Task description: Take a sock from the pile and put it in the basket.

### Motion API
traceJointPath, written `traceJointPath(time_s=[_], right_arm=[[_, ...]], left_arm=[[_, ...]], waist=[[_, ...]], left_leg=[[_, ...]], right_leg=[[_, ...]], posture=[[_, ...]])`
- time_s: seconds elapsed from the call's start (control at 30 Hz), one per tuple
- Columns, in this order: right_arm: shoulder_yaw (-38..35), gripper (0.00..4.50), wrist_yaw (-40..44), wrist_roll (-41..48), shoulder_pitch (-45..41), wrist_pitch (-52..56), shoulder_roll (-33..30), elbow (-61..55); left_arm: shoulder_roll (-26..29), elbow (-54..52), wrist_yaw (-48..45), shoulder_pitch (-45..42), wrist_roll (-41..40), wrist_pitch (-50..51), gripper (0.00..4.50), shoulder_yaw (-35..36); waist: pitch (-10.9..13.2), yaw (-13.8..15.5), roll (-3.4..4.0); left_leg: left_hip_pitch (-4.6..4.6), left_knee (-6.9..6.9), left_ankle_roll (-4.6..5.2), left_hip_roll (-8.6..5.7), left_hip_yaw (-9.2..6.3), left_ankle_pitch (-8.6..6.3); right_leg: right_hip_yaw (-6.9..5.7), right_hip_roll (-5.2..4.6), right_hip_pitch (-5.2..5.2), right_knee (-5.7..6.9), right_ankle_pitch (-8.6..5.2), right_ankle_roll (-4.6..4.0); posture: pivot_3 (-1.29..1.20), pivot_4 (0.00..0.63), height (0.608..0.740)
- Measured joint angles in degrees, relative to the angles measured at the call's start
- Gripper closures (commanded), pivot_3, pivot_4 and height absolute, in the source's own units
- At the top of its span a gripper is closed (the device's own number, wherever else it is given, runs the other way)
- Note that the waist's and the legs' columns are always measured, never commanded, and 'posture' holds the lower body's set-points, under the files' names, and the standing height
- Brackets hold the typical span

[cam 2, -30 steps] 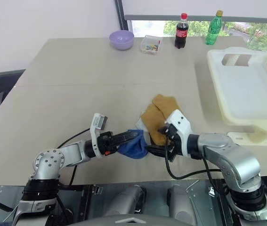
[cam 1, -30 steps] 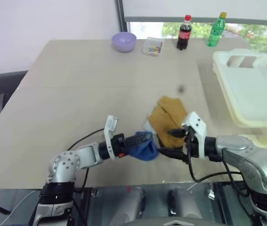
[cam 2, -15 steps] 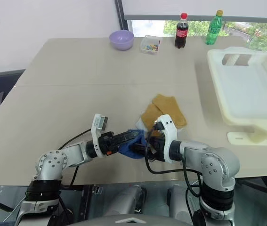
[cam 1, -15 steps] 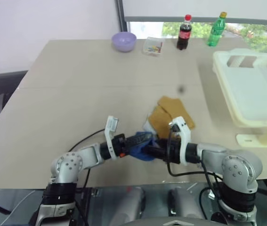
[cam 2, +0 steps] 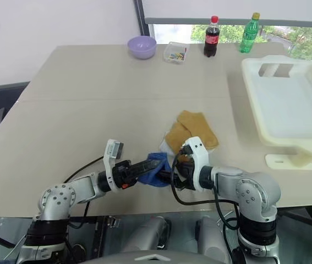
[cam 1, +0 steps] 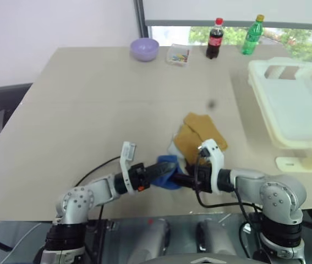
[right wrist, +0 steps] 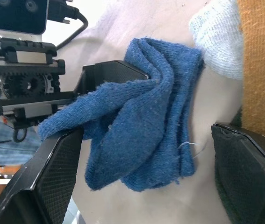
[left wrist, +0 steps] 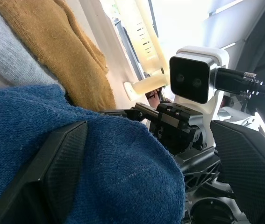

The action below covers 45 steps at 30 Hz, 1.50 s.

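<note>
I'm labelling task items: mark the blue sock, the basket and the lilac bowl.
blue sock (right wrist: 144, 116): right wrist view, middle of its bunched folds.
basket (cam 2: 288, 104): right eye view, bare floor inside.
lilac bowl (cam 1: 144, 50): left eye view, outer wall.

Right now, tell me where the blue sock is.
In the head views the blue sock lies near the table's front edge, between the left gripper and right gripper, just in front of the mustard socks of the pile.
</note>
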Motion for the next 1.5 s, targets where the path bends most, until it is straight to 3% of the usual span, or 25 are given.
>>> traceJointPath(time_s=[0.47, 0.9, 1.03, 1.27, 1.5], right_arm=[[0.6, 0.01, 0.45, 1.23, -6.99, 0.68, 1.47, 10.38], [-6.55, 0.01, -0.28, 7.76, -8.91, 1.23, 0.92, 16.68], [-10.2, 0.01, -3.02, 11.3, -9.92, 1.23, 0.4, 18.96], [-10.33, 0.01, -7.44, 15.54, -11.38, 1.23, 0.85, 21.25], [-12.87, 0.01, -11.11, 22.55, -10.44, 1.23, -2.44, 21.98]], left_arm=[[0.27, -3.13, 1.99, 5.04, -1.33, -0.61, 0.0, 3.23], [-0.1, -3.94, 2.51, 5.69, -1.21, -1.95, 0.0, 3.17], [-0.08, -3.94, 2.08, 5.7, -1.18, -2.04, 0.0, 3.13], [0.08, -3.84, -0.92, 5.98, 0.26, -4.17, 0.0, 2.51], [1.02, -3.69, -4.16, 6.27, 2.8, -6.03, 0.0, 1.22]], waist=[[-0.01, -1.2, 0.02], [0.02, -1.02, 0.08], [0.04, -1.01, 0.1], [0.07, -1.07, 0.14], [0.08, -1.11, 0.16]], left_leg=[[0.19, 0.0, 0.21, 0.07, 0.01, -0.13], [0.18, -0.01, 0.21, 0.04, 0.03, -0.13], [0.12, -0.01, 0.22, 0.04, 0.02, -0.13], [0.0, -0.02, 0.16, 0.04, 0.03, -0.09], [-0.04, -0.02, 0.2, 0.03, 0.03, -0.11]], right_leg=[[0.01, 0.05, 0.09, 0.06, 0.0, 0.0], [0.02, 0.02, 0.13, 0.03, 0.0, -0.01], [0.02, 0.02, 0.11, 0.02, 0.0, -0.01], [0.03, 0.02, 0.0, 0.02, 0.0, -0.02], [0.03, 0.0, -0.01, -0.04, 0.01, -0.02]], posture=[[0.0, 0.15, 0.74], [0.0, 0.15, 0.74], [0.0, 0.15, 0.74], [0.0, 0.15, 0.74], [0.0, 0.15, 0.74]])
